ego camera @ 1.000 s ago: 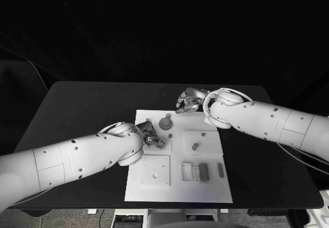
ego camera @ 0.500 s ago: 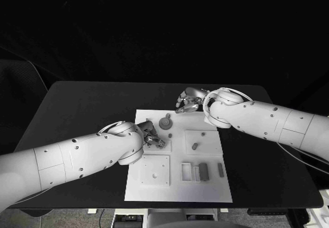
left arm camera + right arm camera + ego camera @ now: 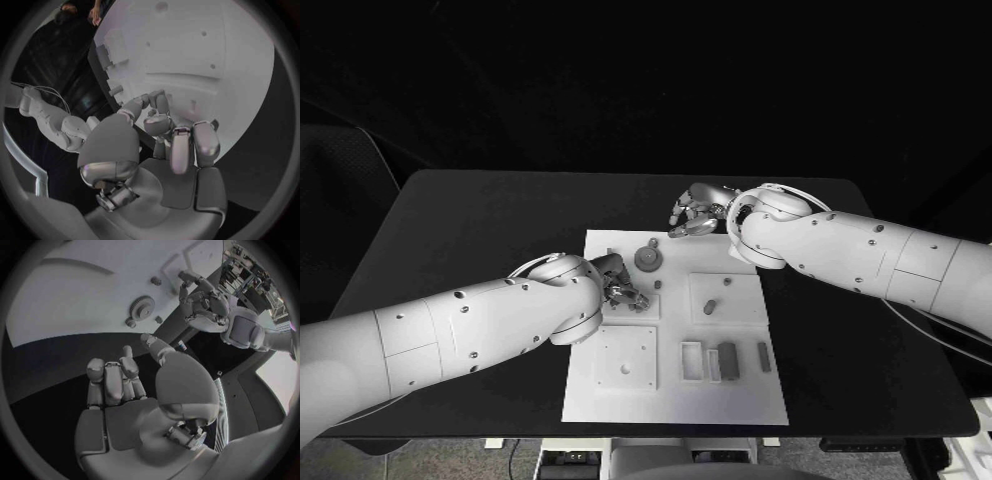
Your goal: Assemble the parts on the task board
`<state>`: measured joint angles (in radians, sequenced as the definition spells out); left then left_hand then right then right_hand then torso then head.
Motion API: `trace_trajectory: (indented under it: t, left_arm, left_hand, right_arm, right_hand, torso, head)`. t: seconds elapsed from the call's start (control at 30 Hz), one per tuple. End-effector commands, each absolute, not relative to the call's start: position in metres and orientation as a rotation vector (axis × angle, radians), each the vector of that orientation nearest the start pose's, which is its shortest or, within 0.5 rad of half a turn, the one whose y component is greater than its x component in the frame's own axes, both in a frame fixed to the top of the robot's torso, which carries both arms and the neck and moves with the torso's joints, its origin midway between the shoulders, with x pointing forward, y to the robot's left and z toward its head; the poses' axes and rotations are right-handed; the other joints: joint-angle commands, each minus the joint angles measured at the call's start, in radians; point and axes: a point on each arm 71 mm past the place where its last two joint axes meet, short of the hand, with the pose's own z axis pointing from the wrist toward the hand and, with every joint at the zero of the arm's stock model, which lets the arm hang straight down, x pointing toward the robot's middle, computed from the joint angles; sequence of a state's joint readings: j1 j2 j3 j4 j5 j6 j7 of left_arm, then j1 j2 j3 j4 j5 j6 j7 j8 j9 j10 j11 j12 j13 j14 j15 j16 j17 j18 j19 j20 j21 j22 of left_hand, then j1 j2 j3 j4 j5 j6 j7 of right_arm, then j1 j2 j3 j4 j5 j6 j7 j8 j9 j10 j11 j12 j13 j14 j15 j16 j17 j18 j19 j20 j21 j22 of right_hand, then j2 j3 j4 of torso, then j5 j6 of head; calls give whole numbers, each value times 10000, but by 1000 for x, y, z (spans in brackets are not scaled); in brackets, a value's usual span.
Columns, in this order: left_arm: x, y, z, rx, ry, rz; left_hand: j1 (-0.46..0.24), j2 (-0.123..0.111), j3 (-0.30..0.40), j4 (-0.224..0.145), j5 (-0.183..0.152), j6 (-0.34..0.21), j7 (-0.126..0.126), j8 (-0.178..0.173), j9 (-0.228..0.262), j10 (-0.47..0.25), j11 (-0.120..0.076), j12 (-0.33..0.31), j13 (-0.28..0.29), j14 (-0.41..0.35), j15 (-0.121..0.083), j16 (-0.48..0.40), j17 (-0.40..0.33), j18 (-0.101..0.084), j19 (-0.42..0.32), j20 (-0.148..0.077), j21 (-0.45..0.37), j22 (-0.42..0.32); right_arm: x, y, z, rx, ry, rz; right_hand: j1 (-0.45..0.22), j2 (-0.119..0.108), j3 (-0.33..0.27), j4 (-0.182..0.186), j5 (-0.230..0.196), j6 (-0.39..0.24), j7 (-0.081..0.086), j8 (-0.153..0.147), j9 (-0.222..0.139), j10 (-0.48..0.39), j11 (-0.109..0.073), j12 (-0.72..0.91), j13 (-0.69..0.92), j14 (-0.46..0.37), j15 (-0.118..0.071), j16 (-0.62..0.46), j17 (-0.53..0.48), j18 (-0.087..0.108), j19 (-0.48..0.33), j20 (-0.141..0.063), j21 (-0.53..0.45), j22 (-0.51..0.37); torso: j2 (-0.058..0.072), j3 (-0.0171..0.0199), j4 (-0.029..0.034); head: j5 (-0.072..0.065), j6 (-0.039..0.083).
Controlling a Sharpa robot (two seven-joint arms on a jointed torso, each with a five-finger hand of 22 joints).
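Note:
The white task board (image 3: pixel 678 395) lies mid-table. A grey gear (image 3: pixel 649 260) (image 3: pixel 142 306) sits near its far edge with a small peg (image 3: pixel 652 243) (image 3: pixel 155 281) beyond it. My left hand (image 3: pixel 620 285) (image 3: pixel 169 145) hovers low over the board's left upper plate, fingers curled with tips close to the thumb; whether they pinch a part is hidden. It also appears as the left hand (image 3: pixel 203 302) beside the gear. My right hand (image 3: pixel 697 212) (image 3: pixel 119 375) is over the black table just past the board's far edge, fingers curled in on nothing.
A grey part (image 3: pixel 710 308) lies on the right square plate. A white frame (image 3: pixel 692 362), a dark block (image 3: pixel 728 360) and a thin bar (image 3: pixel 764 357) sit near the board's front. The lower left plate (image 3: pixel 610 352) is empty.

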<state>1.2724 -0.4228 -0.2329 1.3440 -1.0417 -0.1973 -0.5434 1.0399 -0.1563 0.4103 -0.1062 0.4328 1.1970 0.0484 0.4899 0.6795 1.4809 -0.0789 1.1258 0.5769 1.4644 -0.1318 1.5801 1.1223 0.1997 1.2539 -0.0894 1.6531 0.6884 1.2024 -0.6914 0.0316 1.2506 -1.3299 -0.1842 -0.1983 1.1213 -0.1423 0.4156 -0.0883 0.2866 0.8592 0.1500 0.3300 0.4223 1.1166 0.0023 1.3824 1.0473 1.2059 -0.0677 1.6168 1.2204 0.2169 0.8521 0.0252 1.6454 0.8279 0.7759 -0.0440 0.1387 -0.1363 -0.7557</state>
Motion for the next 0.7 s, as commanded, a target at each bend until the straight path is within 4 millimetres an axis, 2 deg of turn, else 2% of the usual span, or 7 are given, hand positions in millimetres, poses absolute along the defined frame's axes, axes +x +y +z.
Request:
trace_trajectory:
  t: [0.03, 0.23, 0.53, 0.7]
  left_arm:
    - [481, 64, -252, -970, 22021, -4733]
    - [481, 64, -253, -900, 22096, -4704]
    - [481, 63, -253, -849, 22109, -4729]
    - [482, 63, -253, -936, 22037, -4773]
  left_hand:
    - [-80, 20, -72, 3, -49, 1548, 43, -43, -12, 525, -86, -56, -15, 938, -18, -39, -10, 621, -68, -9, 1236, 14]
    - [77, 143, 40, -58, 71, 1440, 59, -102, -38, 488, -98, -57, -18, 917, -26, -65, -24, 621, -93, -26, 1218, 12]
    - [827, 290, 601, -212, 440, 1303, 92, -197, -85, 432, -99, -24, -17, 889, -30, -93, -43, 621, -132, -51, 1210, 24]
    - [1164, 398, 937, -235, 877, 1334, 106, -216, -93, 430, -93, 10, -13, 890, -25, -74, -33, 621, -142, -45, 1231, 45]
  right_arm:
    - [543, -210, -188, 660, 18039, 5278]
    - [543, -210, -188, 666, 18040, 5286]
    - [543, -210, -188, 666, 18033, 5296]
    - [543, -210, -188, 666, 18034, 5295]
  right_hand:
    - [-91, 10, 37, 34, 40, 87, 138, 16, -16, 62, -36, 36, -14, 11, -31, 37, 7, 207, -35, 0, 54, -12]
    - [-97, 10, 38, 37, 40, 88, 138, 16, -17, 62, -36, 36, -15, -1, -31, 33, -6, 207, -35, 1, 55, -13]
    - [-109, 12, 39, 45, 39, 88, 139, 16, -17, 63, -35, 36, -16, 9, -31, 37, 2, 206, -35, 1, 56, -13]
    - [-116, 13, 39, 49, 39, 89, 139, 16, -17, 63, -35, 37, -16, 30, -31, 46, 22, 206, -34, 1, 56, -14]
  torso:
    - [3, 4, -4]
    - [1, 0, 1]
    - [1, -1, 3]
    - [-1, 0, 1]
  head:
    - [-4, -9]
    - [-12, -17]
    - [-8, -14]
    - [-7, -11]
